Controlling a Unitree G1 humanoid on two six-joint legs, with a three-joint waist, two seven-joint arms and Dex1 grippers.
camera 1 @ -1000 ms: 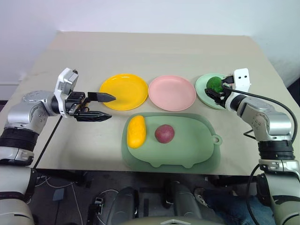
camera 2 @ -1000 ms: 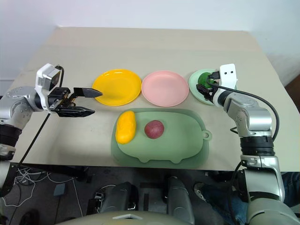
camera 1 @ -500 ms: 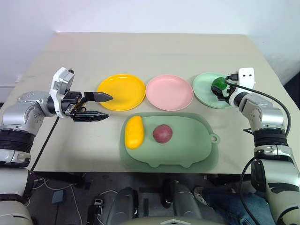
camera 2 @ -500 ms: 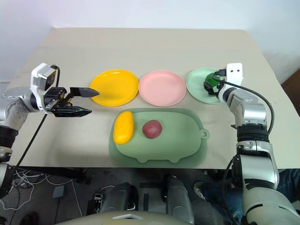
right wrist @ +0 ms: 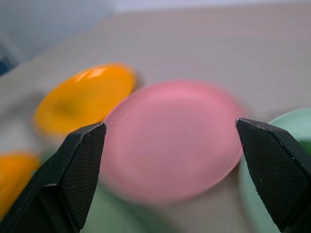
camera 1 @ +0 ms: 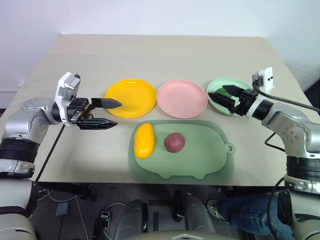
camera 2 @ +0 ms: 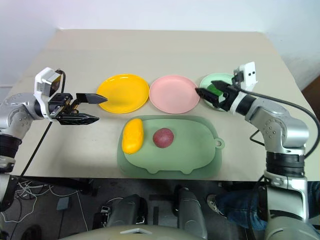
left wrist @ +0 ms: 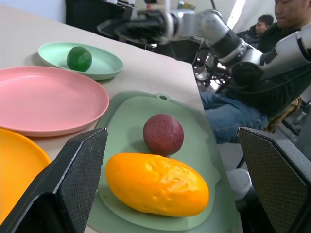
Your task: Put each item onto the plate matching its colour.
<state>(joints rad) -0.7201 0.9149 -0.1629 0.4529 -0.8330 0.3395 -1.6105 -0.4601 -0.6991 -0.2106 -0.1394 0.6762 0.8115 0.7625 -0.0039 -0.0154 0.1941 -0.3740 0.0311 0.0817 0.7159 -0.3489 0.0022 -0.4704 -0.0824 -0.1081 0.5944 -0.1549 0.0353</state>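
The glossy green item lies on the mint green plate. My right gripper hovers low over that plate, open and empty, pointing toward the empty pink plate. The yellow oblong item and the dark reddish-purple round item lie side by side on the sage-green pig-shaped tray. The yellow plate is empty. My left gripper stands open at that plate's left rim, level and pointing right, holding nothing.
The three plates stand in a row mid-table, with the tray at the near edge in front of them. Bare beige table stretches behind the plates. In the left wrist view, seated people show beyond the table's right edge.
My right gripper has opened and left the green item on the mint plate. It rose and swung to point at the pink plate. The left arm has stayed put.
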